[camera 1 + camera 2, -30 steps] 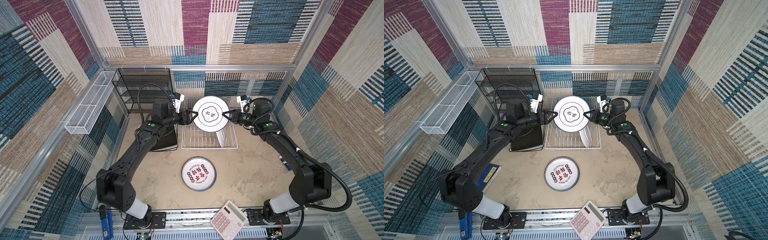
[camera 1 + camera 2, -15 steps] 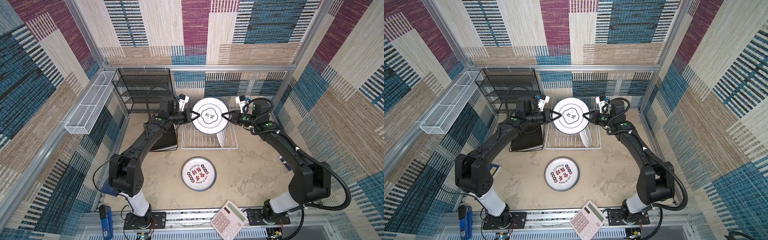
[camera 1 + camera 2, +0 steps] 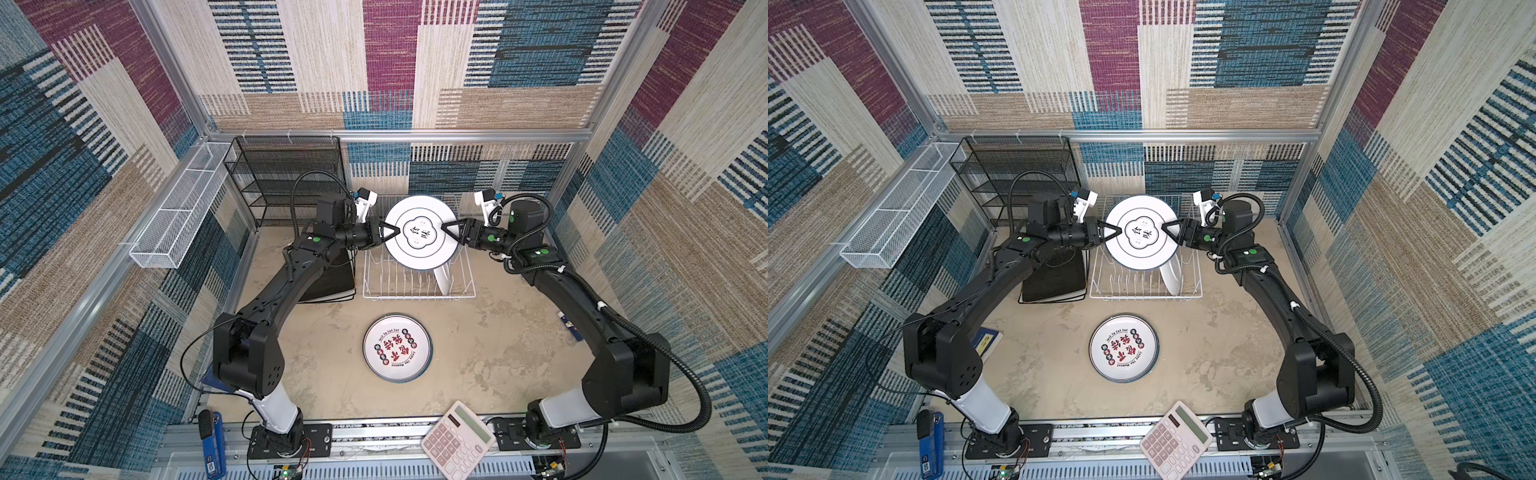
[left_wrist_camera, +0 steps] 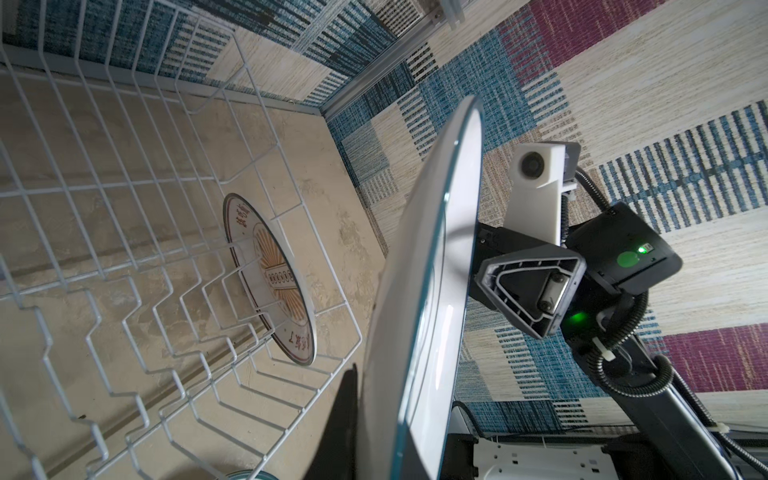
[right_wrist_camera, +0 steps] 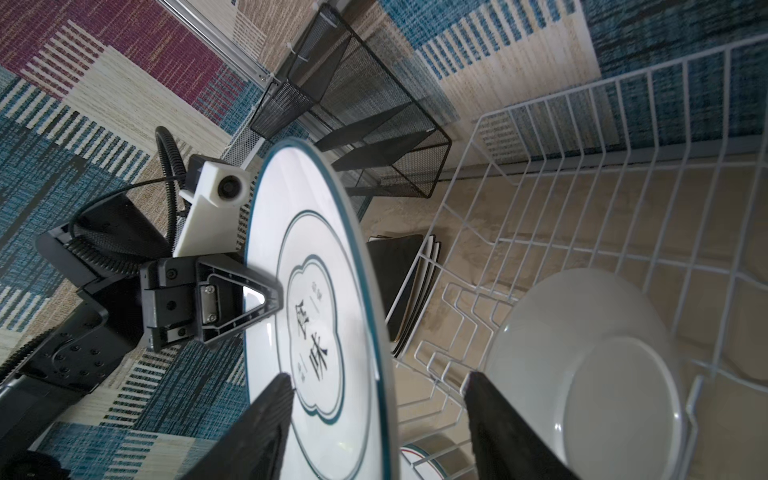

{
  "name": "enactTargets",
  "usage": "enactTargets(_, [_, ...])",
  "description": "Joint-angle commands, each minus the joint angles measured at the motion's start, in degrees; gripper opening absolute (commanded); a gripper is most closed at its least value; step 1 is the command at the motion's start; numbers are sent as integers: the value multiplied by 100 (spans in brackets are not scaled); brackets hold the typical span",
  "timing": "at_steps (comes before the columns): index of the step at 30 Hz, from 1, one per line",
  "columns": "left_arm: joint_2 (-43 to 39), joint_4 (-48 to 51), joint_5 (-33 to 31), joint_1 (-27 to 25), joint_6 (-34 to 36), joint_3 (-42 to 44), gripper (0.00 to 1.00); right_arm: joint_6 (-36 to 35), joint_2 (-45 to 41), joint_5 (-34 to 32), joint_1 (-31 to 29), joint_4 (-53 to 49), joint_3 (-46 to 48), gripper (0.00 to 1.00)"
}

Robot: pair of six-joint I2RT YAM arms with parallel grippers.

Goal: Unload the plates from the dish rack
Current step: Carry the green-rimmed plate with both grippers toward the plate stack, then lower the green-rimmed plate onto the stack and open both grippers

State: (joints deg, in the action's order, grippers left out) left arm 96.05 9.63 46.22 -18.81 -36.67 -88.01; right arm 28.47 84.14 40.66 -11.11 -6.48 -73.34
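A round white plate with a teal rim and dark characters hangs upright above the white wire dish rack. My left gripper is shut on its left rim. My right gripper stands open, its fingers straddling the right rim without pinching it. In the right wrist view the plate faces the camera. One round plate stands in the rack's right slots. Another round plate, with red print, lies flat in front of the rack. Square plates are stacked to the left of the rack.
A black mesh shelf stands at the back left, with a long white mesh basket on the left wall. A calculator and a blue tool lie on the front rail. A small object lies by the right wall.
My left gripper reached in and shut on the plate's left rim. My right gripper, shut on the right rim before, has opened. The plate stays in place.
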Motion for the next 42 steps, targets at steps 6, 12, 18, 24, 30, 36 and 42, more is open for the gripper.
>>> enactTargets(6, [-669, 125, -51, 121, 112, 380, 0, -1433, -732, -991, -5, 96, 232, 99])
enactTargets(12, [-1301, 954, -197, 206, 635, 872, 0, -2466, -1235, -1030, -5, -148, 564, 99])
enactTargets(18, [-2072, 1232, -167, 299, 802, 1808, 0, -3576, -1578, -419, -85, -517, 1179, 99])
enactTargets(24, [-2630, 1976, -183, 317, 1088, 2481, 0, -4142, -1910, -481, -306, -636, 1784, 99])
enactTargets(30, [-3125, 2659, -488, 316, 1352, 3171, 0, -4836, -1997, -727, -737, -919, 2060, 99])
enactTargets(36, [-3508, 2769, -975, 317, 1247, 3850, 0, -4975, -1980, -885, -890, -895, 2206, 99])
enactTargets(42, [-3402, 2165, -741, 282, 695, 4542, 0, -4990, -2002, -1001, -984, -760, 2263, 99])
